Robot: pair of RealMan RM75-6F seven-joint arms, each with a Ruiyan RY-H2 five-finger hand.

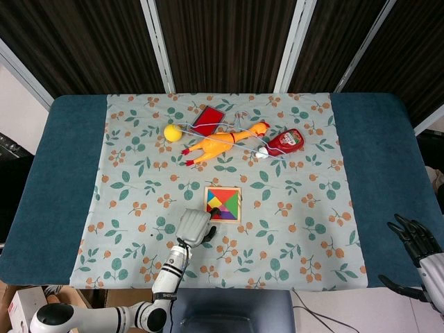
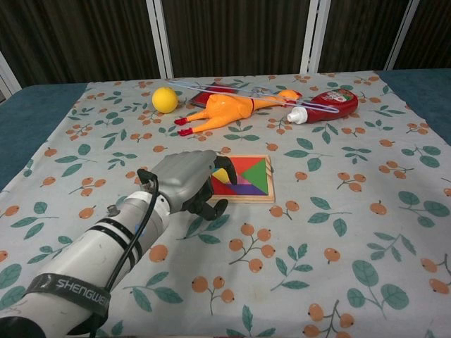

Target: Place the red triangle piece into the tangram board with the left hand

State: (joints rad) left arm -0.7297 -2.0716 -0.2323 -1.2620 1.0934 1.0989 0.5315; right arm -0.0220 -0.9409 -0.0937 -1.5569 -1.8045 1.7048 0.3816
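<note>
1. the left hand (image 2: 184, 182) sat just off the near-left corner of the tangram board (image 2: 243, 178), fingers curled in with nothing visibly in them, so it read as clenched and empty. one dark finger reached over the board's pieces, with the thumb over the cloth right next to the board's wooden edge.
2. the red triangle piece (image 2: 247, 167) looked seated in the board, filling the upper middle among the other coloured pieces, so the job seemed basically done.
3. main risk imo: the hand was so near the frame that any sideways drift could clip the edge, slide the whole board on the cloth or pop a piece up. a straight lift away looked safest.
4. second risk: the tablecloth (image 2: 352, 232) was thin floral fabric, so dragging fingers could bunch it and tilt the board.
5. the right hand (image 1: 415, 241) hung off the near-right edge of the table, fingers spread, holding nothing, well apart from everything.
6. materials: the board was a flat square tray with a pale wood rim, and the pieces were flat, matte and sharp-cornered in red, green, yellow, orange, blue and purple. probably light and easy to knock.
7. far side clutter: a squishy-looking orange rubber chicken (image 2: 225, 111), a smooth yellow ball (image 2: 165, 99), a glossy red ketchup bottle (image 2: 326, 105) lying on its side, and a flat red square thing (image 1: 207, 119). none near enough to matter.
</note>
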